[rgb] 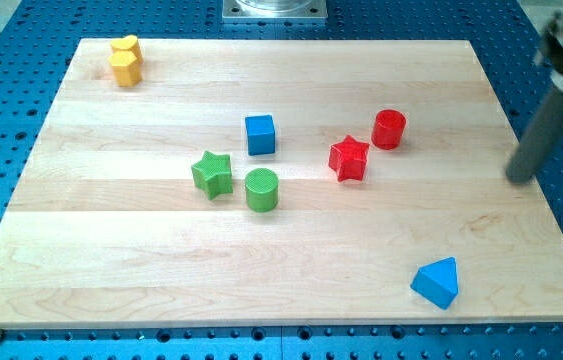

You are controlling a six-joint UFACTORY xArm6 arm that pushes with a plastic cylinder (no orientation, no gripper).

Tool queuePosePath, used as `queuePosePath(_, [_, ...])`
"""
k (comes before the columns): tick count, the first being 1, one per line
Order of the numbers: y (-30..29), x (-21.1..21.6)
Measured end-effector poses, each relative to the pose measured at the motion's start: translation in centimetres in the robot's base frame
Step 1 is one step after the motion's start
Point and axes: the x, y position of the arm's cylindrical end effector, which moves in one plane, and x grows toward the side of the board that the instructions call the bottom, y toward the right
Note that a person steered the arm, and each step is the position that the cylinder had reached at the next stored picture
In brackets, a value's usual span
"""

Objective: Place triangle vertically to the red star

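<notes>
The blue triangle (436,282) lies near the board's bottom right corner. The red star (349,158) sits right of the board's middle, well above and left of the triangle. My tip (519,179) is at the board's right edge, the rod rising to the view's top right. It is right of the red star and above the triangle, touching no block.
A red cylinder (389,129) stands just up and right of the red star. A blue cube (260,134), a green star (212,174) and a green cylinder (261,189) cluster near the middle. Two yellow blocks (125,61) sit at the top left corner of the wooden board (111,260).
</notes>
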Motion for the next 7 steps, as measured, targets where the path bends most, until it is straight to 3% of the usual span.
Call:
queuePosePath(1, [-3.3,7.4])
queuePosePath(4, [-4.5,9.1])
queuePosePath(6, [-13.5,10.2])
queuePosePath(7, [-10.4,10.3])
